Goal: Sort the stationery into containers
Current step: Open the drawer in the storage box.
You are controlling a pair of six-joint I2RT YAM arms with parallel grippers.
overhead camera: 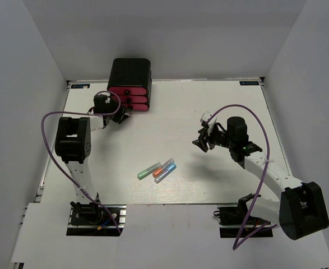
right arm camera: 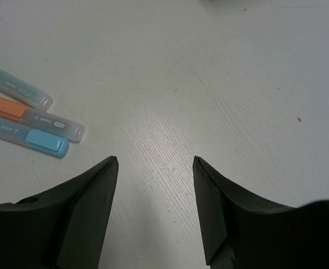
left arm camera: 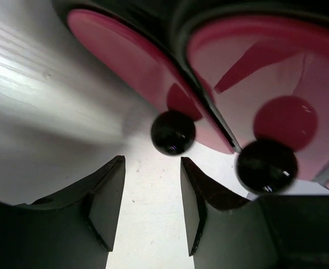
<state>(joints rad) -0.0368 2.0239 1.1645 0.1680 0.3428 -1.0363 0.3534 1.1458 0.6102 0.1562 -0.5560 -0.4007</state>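
Note:
The glossy black box [overhead camera: 129,72] stands at the back, left of centre, with three pink-red drawers [overhead camera: 129,96] facing the near side. My left gripper [overhead camera: 120,117] is open just in front of the lowest drawer. In the left wrist view its fingertips [left arm camera: 152,162] stand apart, empty, right below a black knob [left arm camera: 173,132]; a second knob [left arm camera: 266,165] shows to the right. Three highlighters lie side by side mid-table: green [overhead camera: 149,170], orange [overhead camera: 163,167], blue [overhead camera: 165,174]. My right gripper [overhead camera: 202,142] is open and empty, right of them. They show at the upper left of the right wrist view: green [right arm camera: 15,89], orange [right arm camera: 35,116], blue [right arm camera: 27,137].
The white table [overhead camera: 226,106] is walled by grey panels at left, back and right. A purple cable loops over each arm.

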